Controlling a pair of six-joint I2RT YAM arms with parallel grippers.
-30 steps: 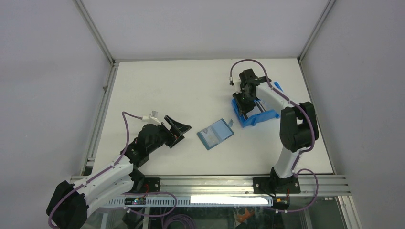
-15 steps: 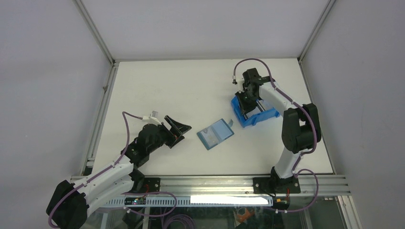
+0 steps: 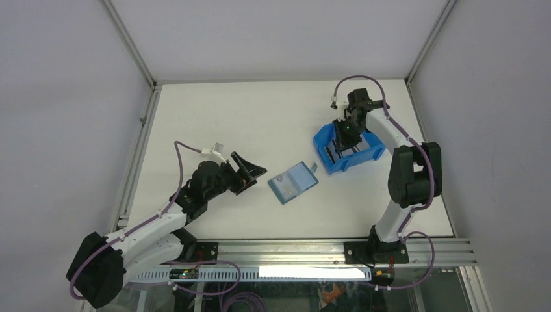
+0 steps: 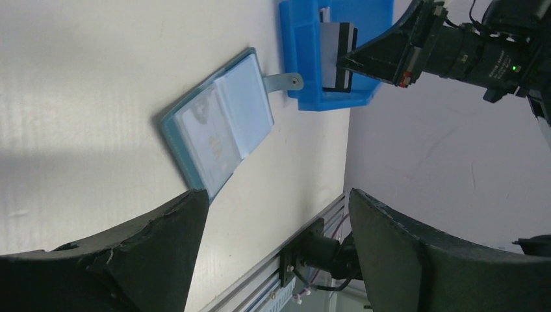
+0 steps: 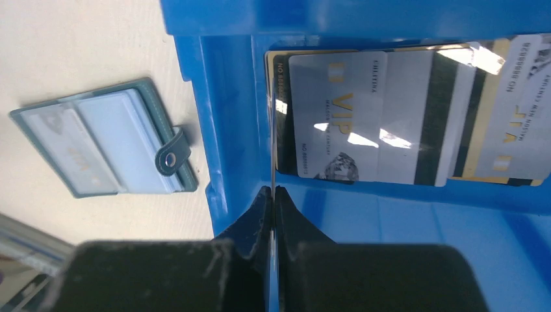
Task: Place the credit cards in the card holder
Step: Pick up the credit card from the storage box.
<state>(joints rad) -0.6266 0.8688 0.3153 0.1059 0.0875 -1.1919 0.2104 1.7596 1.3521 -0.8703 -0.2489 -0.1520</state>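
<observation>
Right fingers (image 5: pixel 253 224) pinch one card (image 4: pixel 337 54) edge-on over the bin (image 3: pixel 321 153), seemingly clear of it; holder (image 3: pixel 294 182) lies open at the bin's 8 o'clock; left fingers (image 4: pixel 416 260) apart.

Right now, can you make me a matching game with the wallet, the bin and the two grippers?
1. wallet
2. bin
3. left gripper
4. right gripper

A. shut on a card
B. open, holding nothing
C. lying open on the table
D. blue, with cards inside

Pairs: 1-C, 2-D, 3-B, 4-A
</observation>
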